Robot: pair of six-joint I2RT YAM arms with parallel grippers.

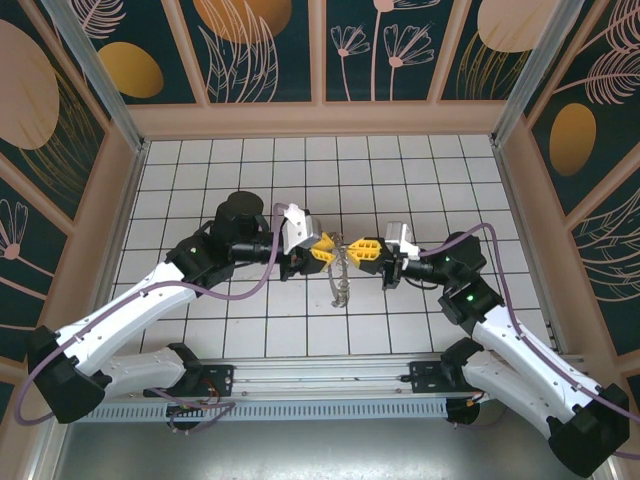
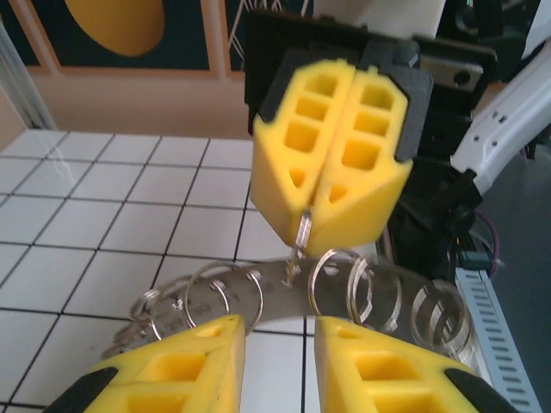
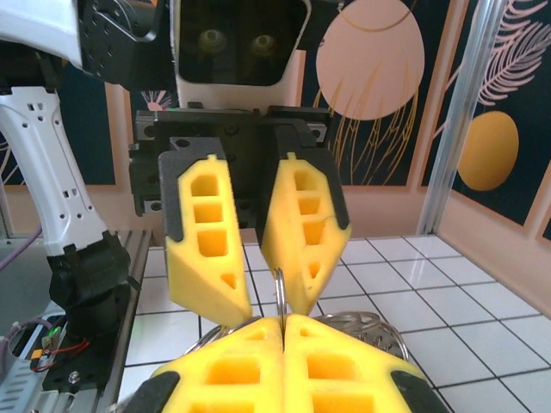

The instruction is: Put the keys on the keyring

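Note:
The keyring (image 1: 340, 280), a flat grey metal band fringed with thin wire loops, hangs between the two grippers above the white tiles. My right gripper (image 1: 361, 247) is shut on one upright wire loop (image 3: 281, 291) of it, pinched at the fingertips (image 3: 282, 323). In the left wrist view that loop (image 2: 303, 234) runs down from the right gripper (image 2: 308, 225) to the band (image 2: 277, 297). My left gripper (image 1: 322, 248) faces it, open, its tips (image 2: 277, 334) just short of the band, with bare tile showing in the gap. No small yellow-orange key is visible.
The white tiled floor (image 1: 400, 170) is enclosed by patterned wall panels (image 1: 260, 50) on three sides. An aluminium rail (image 1: 320, 375) carrying the arm bases runs along the near edge. Purple cables loop off both arms.

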